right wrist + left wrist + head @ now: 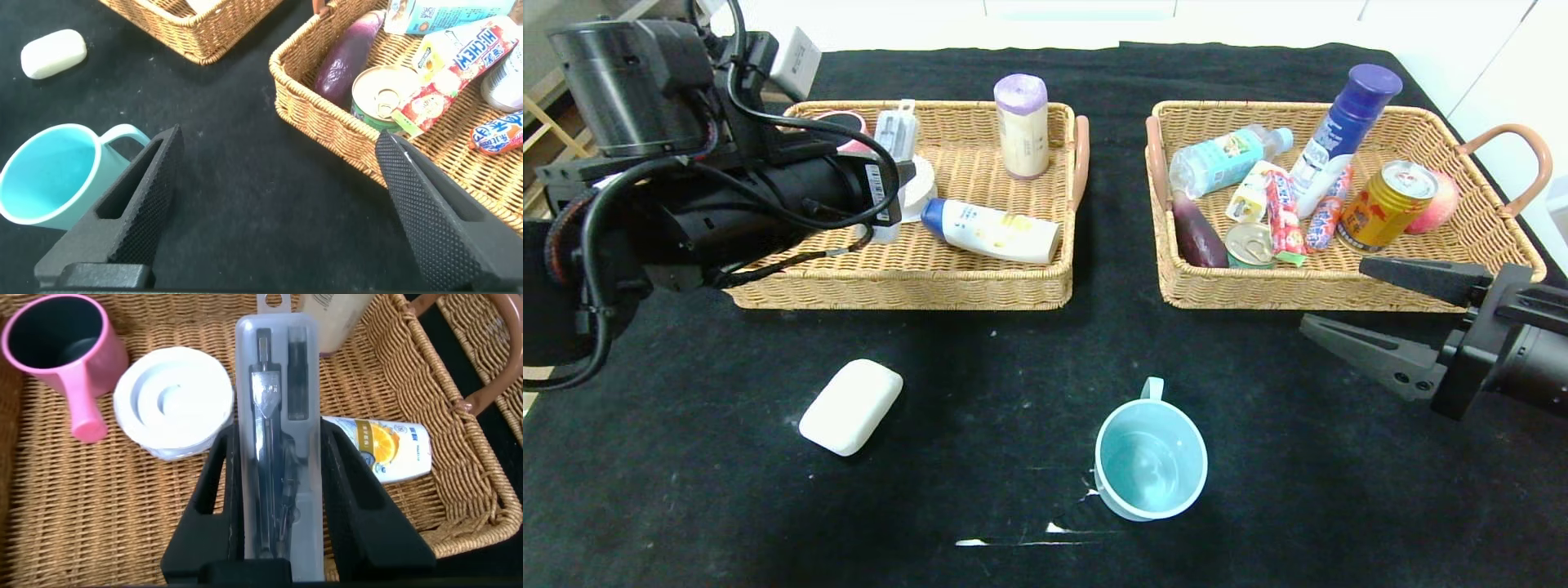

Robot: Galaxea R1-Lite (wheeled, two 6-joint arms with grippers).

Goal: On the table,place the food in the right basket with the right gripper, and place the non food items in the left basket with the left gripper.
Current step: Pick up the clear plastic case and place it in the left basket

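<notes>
**Words you can read**

Only one thing has words clear enough to read. The long red candy pack (451,72) in the right basket (327,122) says "HI-CHEW" in white letters. The water bottle (1225,159), the gold can (1387,204), the tall blue bottle (1343,135) and the white bottle (384,449) with an orange picture all have labels, but their print is too small to read.

Bright even overhead light, soft shadows
</notes>
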